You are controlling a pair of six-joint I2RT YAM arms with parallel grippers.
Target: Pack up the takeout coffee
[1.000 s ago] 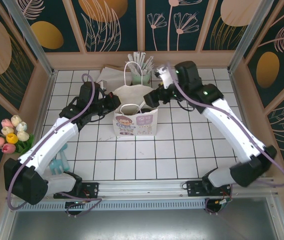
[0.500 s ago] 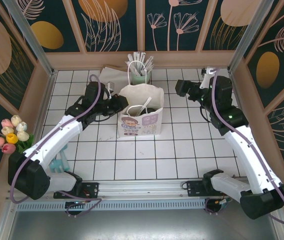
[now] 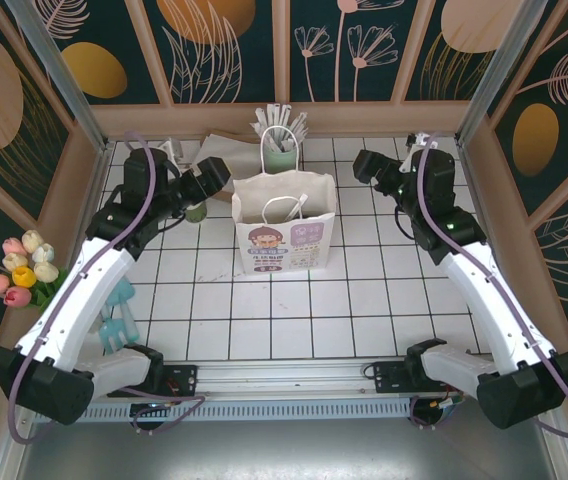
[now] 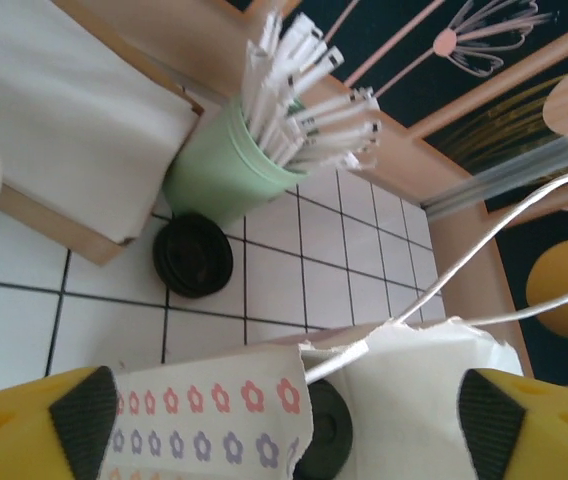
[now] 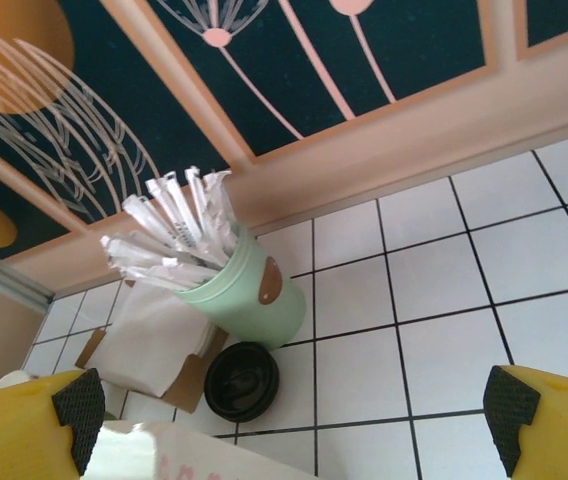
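Left wrist: coffee (image 4: pixel 326 431) upright in bag (image 4: pixel 214 420)

On my feed: white tile floor (image 3: pixel 364 310), dark grout. Walls (image 3: pixel 379 50) dark teal, gold discs, pale flower outlines. Tan wood trim (image 3: pixel 364 118) at base. Metal posts (image 3: pixel 59 75) in back corners. Tulip bunch (image 3: pixel 26 268) by left wall.

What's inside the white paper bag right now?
Looking down the mouth of the white paper bag with looped handles from the left wrist, a round black plastic lid sits low inside. Anything beneath that lid is covered by the bag's walls, so the rest cannot be seen.
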